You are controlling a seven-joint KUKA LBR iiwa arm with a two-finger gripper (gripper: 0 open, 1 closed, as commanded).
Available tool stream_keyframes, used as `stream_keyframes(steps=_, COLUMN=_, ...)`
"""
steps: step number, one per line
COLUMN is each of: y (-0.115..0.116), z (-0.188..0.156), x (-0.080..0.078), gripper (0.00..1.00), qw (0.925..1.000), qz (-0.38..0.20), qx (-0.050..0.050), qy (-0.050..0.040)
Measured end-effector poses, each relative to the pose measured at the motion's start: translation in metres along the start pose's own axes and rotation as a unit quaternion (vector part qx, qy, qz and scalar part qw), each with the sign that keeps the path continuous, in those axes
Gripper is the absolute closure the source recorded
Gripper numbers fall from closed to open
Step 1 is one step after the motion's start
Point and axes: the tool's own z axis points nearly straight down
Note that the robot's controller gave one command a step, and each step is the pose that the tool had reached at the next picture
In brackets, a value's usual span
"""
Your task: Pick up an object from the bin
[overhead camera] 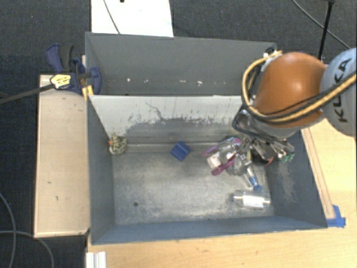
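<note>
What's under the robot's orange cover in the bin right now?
A small heap of purple and silvery things pokes out beneath it, with a white tube lying apart. Whatever lies directly below the cover is hidden.

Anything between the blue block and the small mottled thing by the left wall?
Nothing. The camera view shows only bare bin floor between the blue block and the mottled thing.
</note>
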Motion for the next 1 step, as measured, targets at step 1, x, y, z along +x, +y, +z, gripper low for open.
stream_keyframes(steps=1, y=-0.0047, z=-0.0341, x=0.0181, gripper=1.00, qw=1.0000, qz=0.005, qx=-0.001, qy=0.0008)
